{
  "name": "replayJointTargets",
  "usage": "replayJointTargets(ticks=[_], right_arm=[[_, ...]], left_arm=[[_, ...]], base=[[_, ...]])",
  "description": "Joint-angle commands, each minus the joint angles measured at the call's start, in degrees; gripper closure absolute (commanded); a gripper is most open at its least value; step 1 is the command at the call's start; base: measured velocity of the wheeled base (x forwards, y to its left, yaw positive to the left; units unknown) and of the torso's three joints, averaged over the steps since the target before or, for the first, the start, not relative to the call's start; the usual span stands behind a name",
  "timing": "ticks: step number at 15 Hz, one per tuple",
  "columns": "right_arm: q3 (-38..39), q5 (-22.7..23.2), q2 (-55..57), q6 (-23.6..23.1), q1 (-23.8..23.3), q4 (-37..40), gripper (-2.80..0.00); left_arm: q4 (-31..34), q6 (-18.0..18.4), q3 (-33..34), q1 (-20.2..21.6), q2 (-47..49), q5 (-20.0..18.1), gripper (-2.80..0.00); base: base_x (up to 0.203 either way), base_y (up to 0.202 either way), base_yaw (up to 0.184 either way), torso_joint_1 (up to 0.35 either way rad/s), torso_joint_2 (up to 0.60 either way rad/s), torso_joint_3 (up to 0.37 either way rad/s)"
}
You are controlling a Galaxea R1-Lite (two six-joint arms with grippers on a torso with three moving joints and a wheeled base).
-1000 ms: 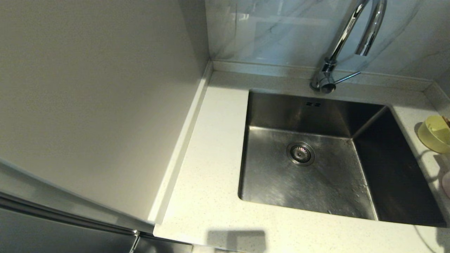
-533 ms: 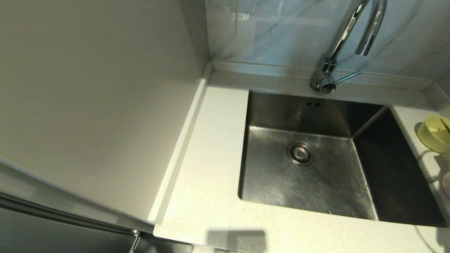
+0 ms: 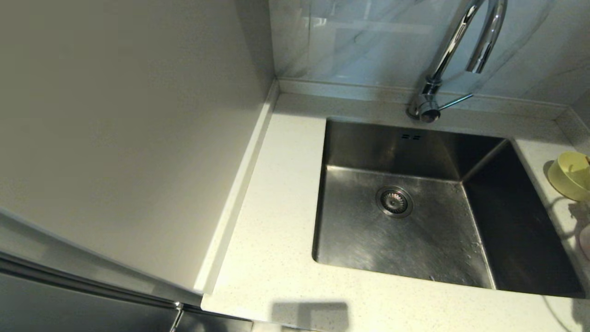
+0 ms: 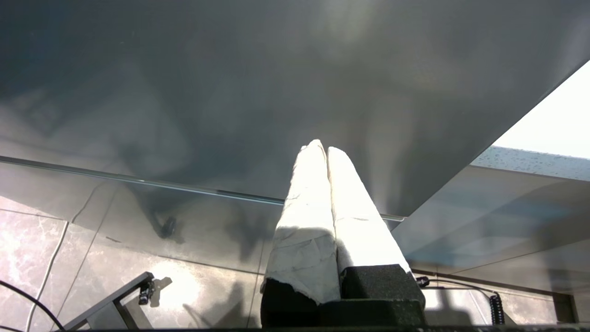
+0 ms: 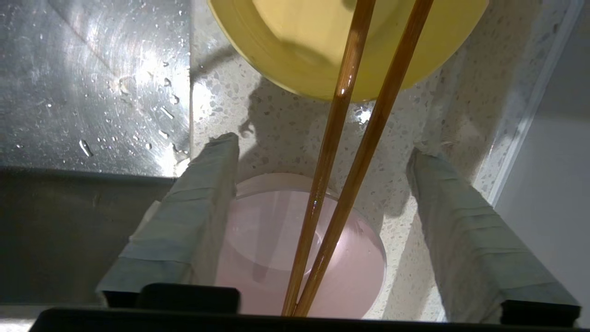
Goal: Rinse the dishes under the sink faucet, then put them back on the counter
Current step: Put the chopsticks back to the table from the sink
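Observation:
In the right wrist view my right gripper (image 5: 321, 145) is open over the counter (image 5: 286, 133) beside the sink. The brown chopsticks (image 5: 368, 138) run lengthwise between its fingers, apart from both pads. They lie across the pale-pink dish (image 5: 272, 240) and the pale-yellow bowl (image 5: 286, 46). The head view catches only the bowl (image 3: 569, 177) and a sliver of the dish (image 3: 586, 242) at the right edge; the right arm is out of that view. My left gripper (image 4: 321, 146) is shut on nothing, parked low in front of a dark cabinet panel.
The chrome faucet (image 3: 454, 41) arches over the back of the steel sink (image 3: 368, 240), its lever (image 3: 454, 100) pointing right. The drain strainer (image 3: 394, 201) sits mid-basin. Speckled counter (image 3: 276, 207) lies left of the sink, bounded by a beige wall panel (image 3: 129, 138).
At the right edge of the head view the brown chopstick end over the yellow bowl has shifted slightly. The sink and faucet look the same.

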Motion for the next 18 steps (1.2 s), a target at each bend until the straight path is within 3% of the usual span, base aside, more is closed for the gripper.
replayJointTargets(ticks=[1,4,6,7,9,11,12,15,18], right_arm=[[-0.3,0.3,-0.7,-0.2,0.1,0.2,-2.80],[-1.6,1.8,-2.8,0.3,0.0,0.2,-2.80],[-1.2,5.0,-5.6,4.8,-0.1,-1.7,-2.80],[-0.3,6.3,-7.1,8.6,-0.1,-4.6,0.00],[0.4,6.8,-9.7,11.3,-0.1,-8.9,0.00],[0.3,6.8,-12.3,12.2,0.5,-9.3,0.00],[0.6,6.8,-13.9,14.8,1.9,-9.5,0.00],[2.3,4.4,-19.1,25.7,9.2,-10.0,0.00],[11.1,-1.8,-24.5,29.1,16.4,-15.2,0.00]], left_arm=[[0.0,-0.1,0.0,0.0,-0.2,0.0,0.00],[0.0,-0.1,0.0,0.0,-0.2,0.0,0.00],[0.0,-0.1,0.0,0.0,-0.2,0.0,0.00],[0.0,-0.1,0.0,0.0,-0.2,0.0,0.00],[0.0,-0.1,0.0,0.0,-0.2,0.0,0.00],[0.0,-0.1,0.0,0.0,-0.2,0.0,0.00],[0.0,-0.1,0.0,0.0,-0.2,0.0,0.00],[0.0,-0.1,0.0,0.0,-0.2,0.0,0.00],[0.1,-0.1,0.0,0.0,-0.2,0.0,0.00]], base=[[0.000,0.000,0.000,0.000,0.00,0.000],[0.000,0.000,0.000,0.000,0.00,0.000],[0.000,0.000,0.000,0.000,0.00,0.000],[0.000,0.000,0.000,0.000,0.00,0.000],[0.000,0.000,0.000,0.000,0.00,0.000],[0.000,0.000,0.000,0.000,0.00,0.000],[0.000,0.000,0.000,0.000,0.00,0.000],[0.000,0.000,0.000,0.000,0.00,0.000],[0.000,0.000,0.000,0.000,0.00,0.000]])
